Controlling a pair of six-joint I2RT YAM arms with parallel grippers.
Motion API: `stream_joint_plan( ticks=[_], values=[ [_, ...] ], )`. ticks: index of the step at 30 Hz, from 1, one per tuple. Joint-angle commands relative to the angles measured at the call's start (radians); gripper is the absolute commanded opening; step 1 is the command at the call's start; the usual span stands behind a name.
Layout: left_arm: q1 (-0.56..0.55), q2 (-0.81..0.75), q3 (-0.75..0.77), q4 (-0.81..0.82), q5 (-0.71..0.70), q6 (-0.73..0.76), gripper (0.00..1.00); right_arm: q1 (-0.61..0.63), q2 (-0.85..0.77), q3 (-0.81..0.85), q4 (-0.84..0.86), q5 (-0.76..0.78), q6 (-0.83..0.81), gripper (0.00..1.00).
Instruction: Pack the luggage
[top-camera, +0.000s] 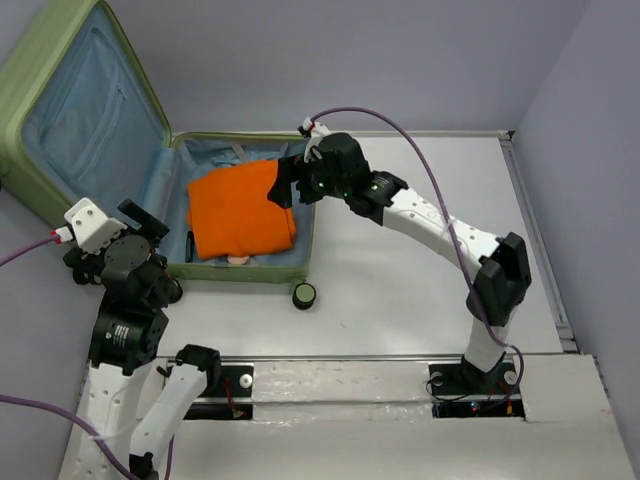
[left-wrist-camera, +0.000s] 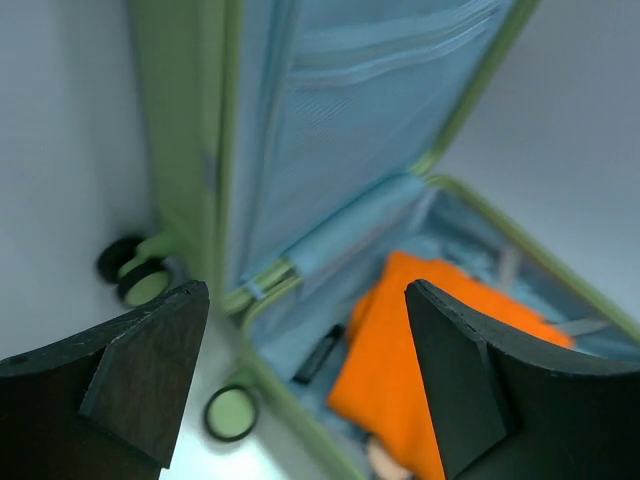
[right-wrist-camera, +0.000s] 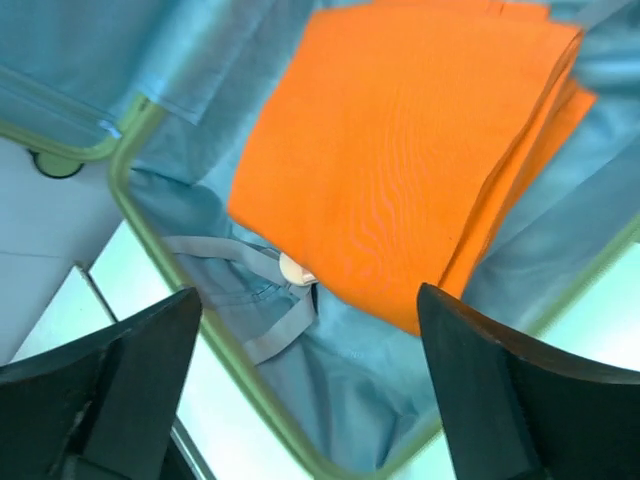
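Luggage (top-camera: 240, 273) shell: plain pale sage green. Lining (top-camera: 85, 110): light blue. Cloth (top-camera: 240, 210): solid orange, unpatterned. Wheel (top-camera: 304, 295), at the shell's 5 o'clock: black with a green hub. Table (top-camera: 400, 290): white.

the luggage (top-camera: 90, 110) is a big pale sage-green hard-shell suitcase, lying wide open at the far left of the table (top-camera: 420, 290). the lid stands tilted back on the left, light blue lining showing. the base half lies flat, same blue lining, with a folded orange cloth (top-camera: 240, 210) inside. a black wheel (top-camera: 304, 295) with a green hub sticks out at its near edge.
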Motion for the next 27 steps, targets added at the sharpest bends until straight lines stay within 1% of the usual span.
stream_joint_plan(
  ticks=[1,3,4,5,6,7,8,9,10,11,12,13,14,16,19,20,24,27],
  values=[
    [0.005,0.027,-0.052,-0.015,-0.315,0.008,0.90,0.007,-0.134,-0.130,0.053,0.045,-0.094,0.75],
    [0.011,0.034,-0.072,0.018,-0.386,0.057,0.89,0.007,-0.162,-0.176,0.061,0.039,-0.113,0.60],
    [0.018,0.037,-0.077,0.043,-0.387,0.064,0.89,0.007,-0.185,-0.202,0.066,0.035,-0.118,0.46],
    [0.025,0.045,-0.086,0.092,-0.390,0.092,0.89,0.007,-0.196,-0.253,0.072,0.030,-0.122,0.43],
    [0.049,0.054,-0.144,0.172,-0.420,0.240,0.89,0.007,-0.208,-0.279,0.081,0.022,-0.136,0.40],
    [0.072,0.066,-0.172,0.274,-0.428,0.242,0.89,0.007,-0.224,-0.304,0.089,0.007,-0.147,0.36],
    [0.106,0.089,-0.184,0.382,-0.427,0.360,0.88,0.007,-0.253,-0.328,0.092,-0.020,-0.157,0.31],
    [0.139,0.137,-0.184,0.403,-0.405,0.369,0.88,0.007,-0.268,-0.377,0.093,-0.031,-0.168,0.30],
    [0.199,0.160,-0.154,0.342,-0.390,0.284,0.88,0.007,-0.285,-0.400,0.099,-0.030,-0.187,0.33],
    [0.239,0.181,-0.139,0.313,-0.365,0.245,0.88,0.007,-0.299,-0.419,0.103,-0.018,-0.187,0.36],
    [0.291,0.222,-0.116,0.297,-0.298,0.217,0.88,0.007,-0.323,-0.443,0.109,0.001,-0.187,0.43],
    [0.330,0.241,-0.105,0.283,-0.287,0.202,0.88,0.007,-0.333,-0.451,0.112,-0.001,-0.188,0.50],
    [0.348,0.264,-0.099,0.268,-0.302,0.194,0.89,0.007,-0.339,-0.456,0.115,-0.011,-0.190,0.64],
    [0.364,0.313,-0.080,0.304,-0.313,0.208,0.89,0.007,-0.351,-0.471,0.129,-0.021,-0.194,0.71],
    [0.385,0.382,-0.031,0.324,-0.302,0.238,0.89,0.007,-0.339,-0.482,0.147,-0.048,-0.202,0.73],
    [0.402,0.426,-0.013,0.323,-0.295,0.234,0.88,0.007,-0.330,-0.482,0.149,-0.048,-0.202,0.75],
    [0.414,0.496,0.058,0.334,-0.264,0.251,0.86,0.007,-0.278,-0.471,0.150,-0.010,-0.191,0.79],
    [0.414,0.524,0.079,0.366,-0.262,0.268,0.78,0.007,-0.224,-0.442,0.153,0.036,-0.170,0.80]
  ],
)
